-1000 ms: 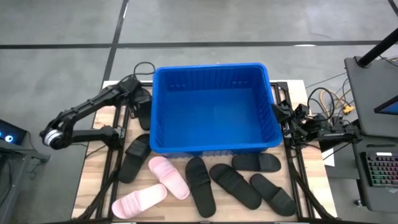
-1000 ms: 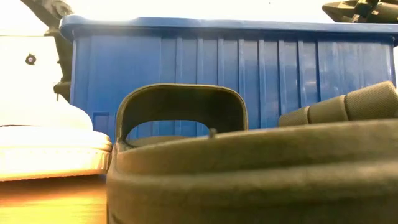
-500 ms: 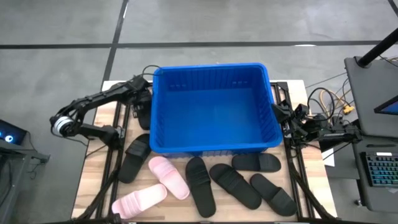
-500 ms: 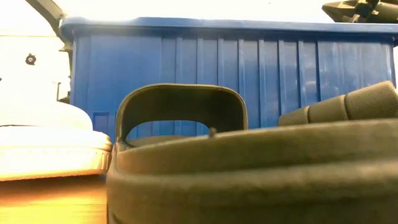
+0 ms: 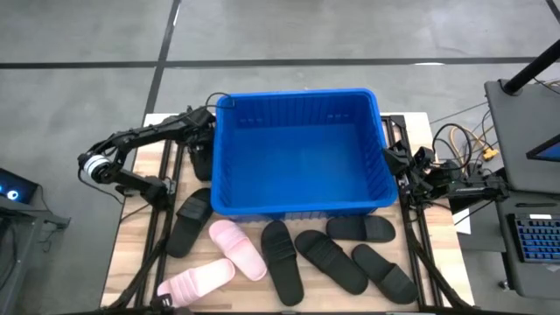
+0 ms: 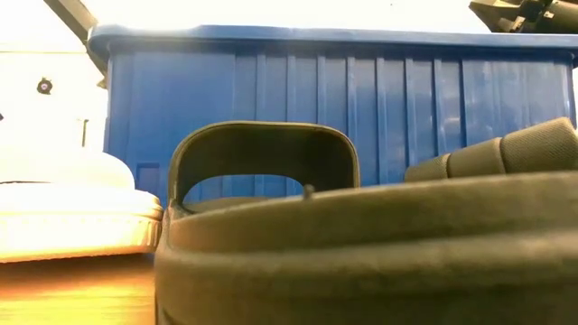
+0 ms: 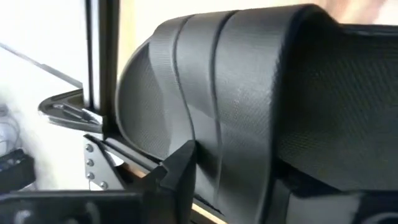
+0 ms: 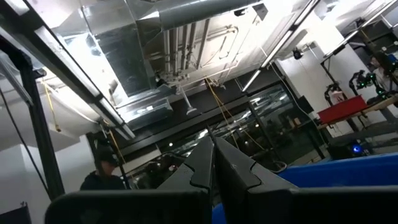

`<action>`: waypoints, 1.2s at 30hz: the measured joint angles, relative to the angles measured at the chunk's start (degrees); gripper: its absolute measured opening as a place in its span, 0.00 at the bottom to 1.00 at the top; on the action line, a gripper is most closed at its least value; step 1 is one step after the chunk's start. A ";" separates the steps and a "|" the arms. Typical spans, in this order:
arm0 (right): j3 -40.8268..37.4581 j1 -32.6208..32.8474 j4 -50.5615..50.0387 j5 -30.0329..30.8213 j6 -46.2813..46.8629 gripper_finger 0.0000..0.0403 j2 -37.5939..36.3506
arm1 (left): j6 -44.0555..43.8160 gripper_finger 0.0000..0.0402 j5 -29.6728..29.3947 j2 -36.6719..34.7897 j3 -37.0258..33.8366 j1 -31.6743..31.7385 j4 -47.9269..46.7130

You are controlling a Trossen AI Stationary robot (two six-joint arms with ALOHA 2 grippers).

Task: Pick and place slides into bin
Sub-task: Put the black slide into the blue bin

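Reaching along the left edge of the surface (image 5: 131,254), the left end effector (image 5: 203,150) sits just beside the left wall of the bin (image 5: 300,154), down at a black slide (image 5: 201,157) lying there. In the left wrist view this slide's strap (image 7: 249,99) fills the frame, with one fingertip (image 7: 180,168) against it; whether the grip has closed on it cannot be told. The right end effector (image 5: 404,166) rests by the bin's right wall, its fingers pressed together and holding nothing. The bin occupies the centre of the surface. Along the near edge lie one black slide (image 5: 187,220) at the left, two pink slides (image 5: 214,260), then four more black slides (image 5: 337,252) toward the right corner.
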 joint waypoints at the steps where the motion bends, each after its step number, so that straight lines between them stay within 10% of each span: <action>1: 0.00 0.00 -0.02 0.00 0.00 0.02 0.01 | -0.08 0.21 -0.47 -0.20 -0.02 0.00 0.26; 8: 0.00 0.00 0.00 0.22 -0.11 0.02 0.01 | -0.08 0.02 -1.27 -1.51 -0.05 0.09 0.67; 36: 0.00 0.00 0.02 0.41 -0.24 0.02 0.01 | 0.82 0.00 -3.01 -15.16 7.66 -0.33 -9.77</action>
